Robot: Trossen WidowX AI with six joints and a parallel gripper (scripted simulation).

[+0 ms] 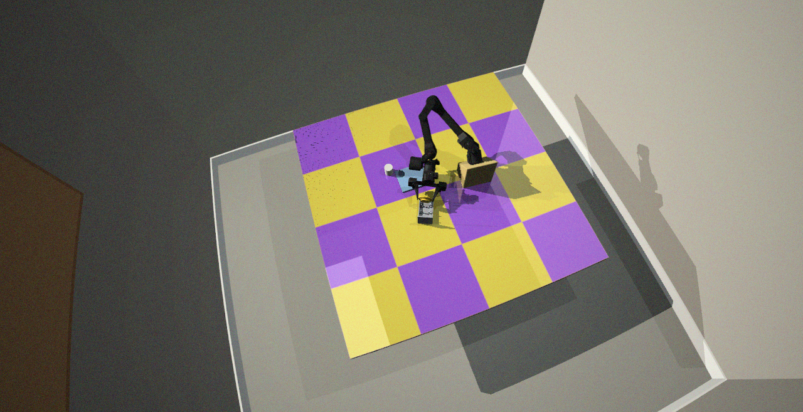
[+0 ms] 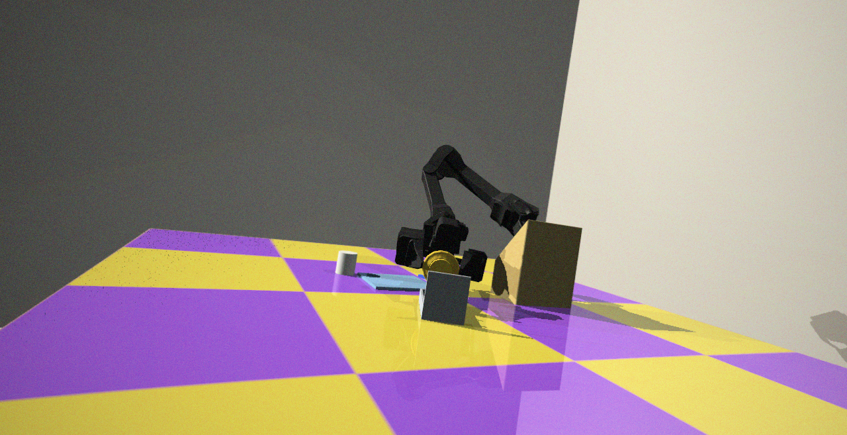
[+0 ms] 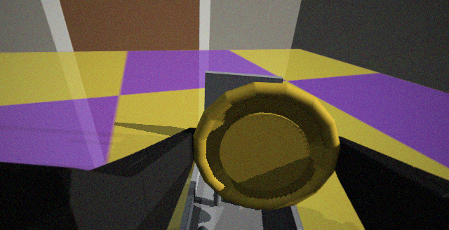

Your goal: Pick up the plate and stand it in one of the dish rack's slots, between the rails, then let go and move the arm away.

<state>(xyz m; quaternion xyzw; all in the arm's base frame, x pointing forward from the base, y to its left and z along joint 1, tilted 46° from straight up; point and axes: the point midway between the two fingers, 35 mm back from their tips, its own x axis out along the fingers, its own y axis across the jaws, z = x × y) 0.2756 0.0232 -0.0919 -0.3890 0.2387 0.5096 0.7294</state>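
- Checkered purple-and-yellow bench [image 1: 359,308] with grey walls behind, arm reaching down near the middle.
- jaws are spread wide but clamped on the gold plate [image 3: 266,146], gripping its rim on both sides, plate standing on edge.
- plate hangs just above the near end of the grey dish rack [image 2: 444,297], its rails visible right below it.
- white cup [image 2: 345,262], blue mat [image 2: 390,281] and tan box [image 2: 542,263] sit nearby.
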